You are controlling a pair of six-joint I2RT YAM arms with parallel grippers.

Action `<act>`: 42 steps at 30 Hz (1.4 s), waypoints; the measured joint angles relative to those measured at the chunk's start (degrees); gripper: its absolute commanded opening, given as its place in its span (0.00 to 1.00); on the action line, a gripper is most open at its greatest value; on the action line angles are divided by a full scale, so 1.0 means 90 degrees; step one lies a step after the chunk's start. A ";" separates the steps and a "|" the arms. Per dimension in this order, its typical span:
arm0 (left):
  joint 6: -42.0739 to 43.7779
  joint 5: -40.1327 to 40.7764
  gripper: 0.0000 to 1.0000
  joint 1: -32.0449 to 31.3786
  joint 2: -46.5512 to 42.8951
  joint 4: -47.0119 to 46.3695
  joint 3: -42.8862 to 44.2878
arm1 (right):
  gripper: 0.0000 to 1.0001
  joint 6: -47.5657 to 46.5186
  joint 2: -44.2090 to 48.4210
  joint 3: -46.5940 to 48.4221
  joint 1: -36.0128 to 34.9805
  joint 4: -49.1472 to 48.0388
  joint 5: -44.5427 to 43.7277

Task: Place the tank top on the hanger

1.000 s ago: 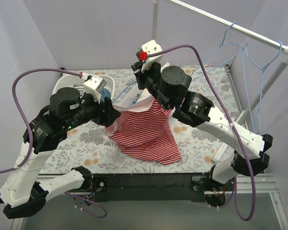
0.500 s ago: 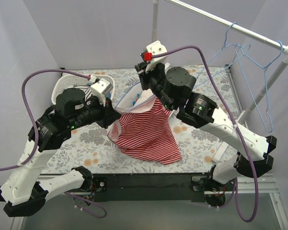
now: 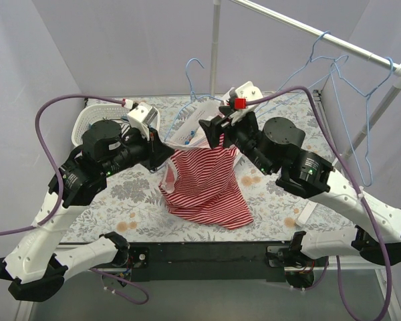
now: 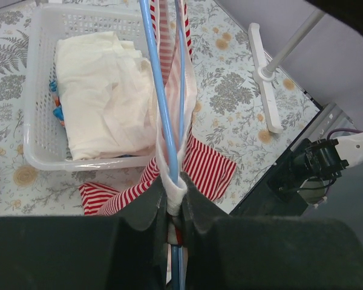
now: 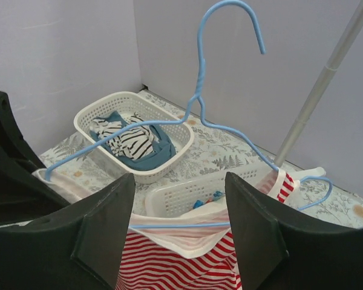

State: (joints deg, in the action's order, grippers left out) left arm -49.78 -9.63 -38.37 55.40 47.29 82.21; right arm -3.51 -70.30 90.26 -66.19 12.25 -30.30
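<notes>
The tank top (image 3: 206, 190), red-and-white striped with a white lining, hangs above the table from a blue wire hanger (image 5: 199, 66). Its lower end rests on the floral cloth. My left gripper (image 3: 164, 148) is shut on the white hem of the tank top (image 4: 213, 170) together with the hanger wire (image 4: 159, 90), pinched between its fingers (image 4: 146, 208). My right gripper (image 5: 180, 199) stands open just in front of the tank top (image 5: 181, 263), touching nothing. One strap lies over the hanger's right shoulder. The hook stands free, pointing up.
A white basket (image 5: 97, 115) holds a black-and-white striped garment (image 5: 130, 142) and blue cloth. A second basket (image 4: 30, 121) holds cream-white cloth (image 4: 103, 109). Spare blue hangers (image 3: 337, 70) hang on the rail at the right. The rail's pole foot (image 4: 263, 72) stands on the table.
My right gripper has opened, let go of the hanger's hook and drawn back to the right. The hanger's hook now stands free. The left gripper closed and stays shut.
</notes>
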 measured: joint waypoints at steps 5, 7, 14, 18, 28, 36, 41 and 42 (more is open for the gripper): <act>-0.0017 0.0002 0.00 0.0000 0.0046 -0.0304 -0.0010 | 0.72 0.0299 0.0731 -0.0787 0.0000 -0.0046 0.0420; -0.0012 0.0022 0.00 0.0000 0.0073 -0.0423 -0.0012 | 0.72 0.0447 0.1059 -0.1207 0.0000 -0.0061 0.0784; 0.0012 -0.0029 0.00 0.0000 0.0629 -0.0792 0.0223 | 0.71 0.1039 0.1790 -0.3082 -0.0002 -0.0245 0.2188; 0.0061 -0.0107 0.00 0.0000 0.1110 -0.0930 0.0510 | 0.70 0.1535 0.2072 -0.4631 -0.0007 -0.0398 0.2555; 0.0223 -0.0151 0.00 -0.0245 0.1528 -0.1008 0.0906 | 0.65 0.2475 0.2657 -0.6460 -0.0007 -0.0607 0.2331; 0.0607 0.0981 0.00 -0.1583 0.2601 -0.1127 0.1882 | 0.63 0.3031 0.2424 -0.7189 -0.0010 -0.0770 0.2363; 0.0665 0.1678 0.00 -0.1836 0.3094 -0.1243 0.2033 | 0.61 0.3203 0.2424 -0.7419 -0.0010 -0.0770 0.2416; 0.0663 0.1751 0.00 -0.1836 0.3140 -0.1268 0.2038 | 0.61 0.3218 0.2424 -0.7434 -0.0010 -0.0767 0.2429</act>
State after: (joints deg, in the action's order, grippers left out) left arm -43.81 6.13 -54.89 83.66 35.88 100.55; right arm 25.45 -48.49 23.35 -66.28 5.34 -8.45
